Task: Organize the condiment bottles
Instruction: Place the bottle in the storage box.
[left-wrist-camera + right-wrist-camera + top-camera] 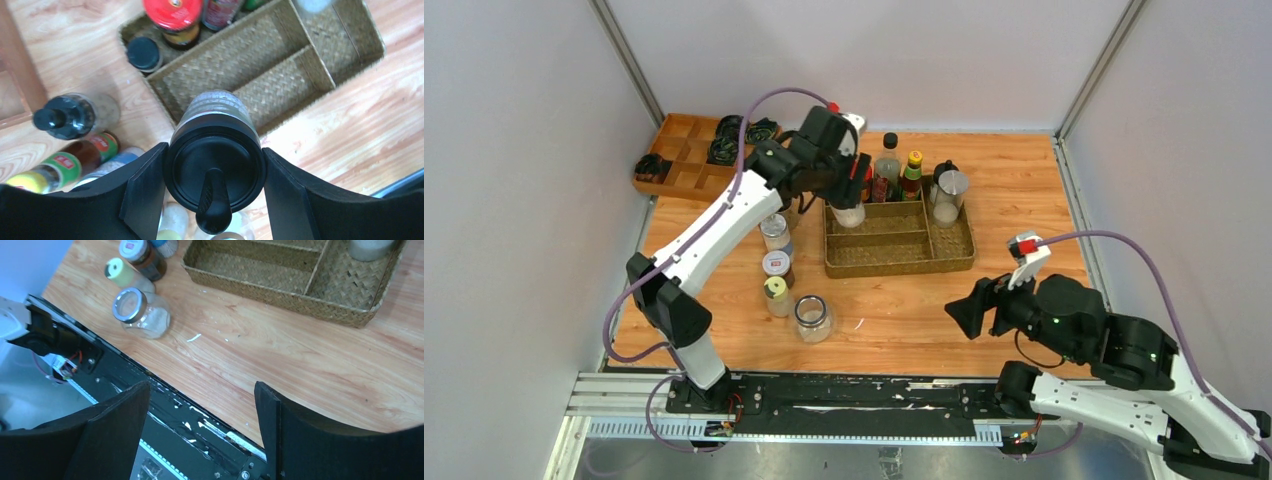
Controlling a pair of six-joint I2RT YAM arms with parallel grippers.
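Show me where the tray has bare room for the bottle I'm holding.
The tray's two long middle compartments are bare, between its back row of bottles and front rim. The table is bare between tray and right gripper. Crowded: that back row, and the bottles left of the tray.

**Top external.** Fixed high behind the arm bases, facing down and forward. It is far enough off to hold the whole table (1024, 200), the tray (900, 268), the box (686, 170) and both arms.

**Left wrist.** Looks steeply down from very close. A shaker (215, 165) fills mid-frame between the left fingers (142, 192), with the tray beyond it.

**Right wrist.** Set low over the table's near edge, facing down and towards the far left. The right fingers (115, 435) frame the rail (165, 407).

**Overlap.** All three views show the tray and the bottle row (776, 265) beside it. The jar (812, 318) shows in the top and right wrist views.
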